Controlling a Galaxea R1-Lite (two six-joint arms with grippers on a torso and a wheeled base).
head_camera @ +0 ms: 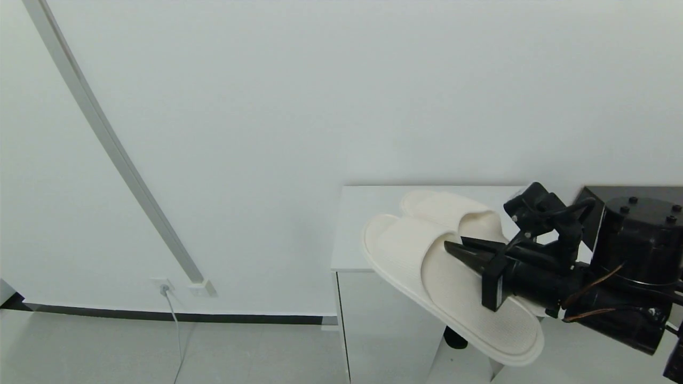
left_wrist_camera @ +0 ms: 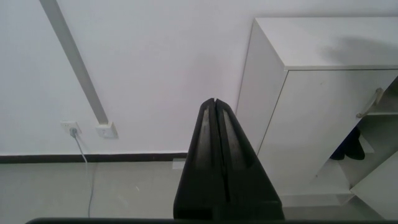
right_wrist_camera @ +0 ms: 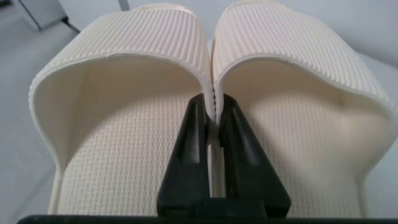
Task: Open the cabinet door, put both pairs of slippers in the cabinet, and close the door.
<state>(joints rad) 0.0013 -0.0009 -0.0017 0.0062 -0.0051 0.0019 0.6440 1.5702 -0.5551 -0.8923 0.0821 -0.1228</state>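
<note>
— How far along?
— Roughly midway, by the look. Cabinet [left_wrist_camera: 323,93] open, shelves showing at the right edge of the left wrist view. One pair of slippers [head_camera: 421,261] clamped in the right gripper [head_camera: 453,249], lower right of the head view.
— Left gripper [left_wrist_camera: 214,106]?
— Closed on nothing. Remaining: stowing slippers, closing the door.

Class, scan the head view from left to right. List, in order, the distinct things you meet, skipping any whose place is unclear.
wall socket → conduit end box → pair of white slippers → right gripper, shut on the slippers.
</note>
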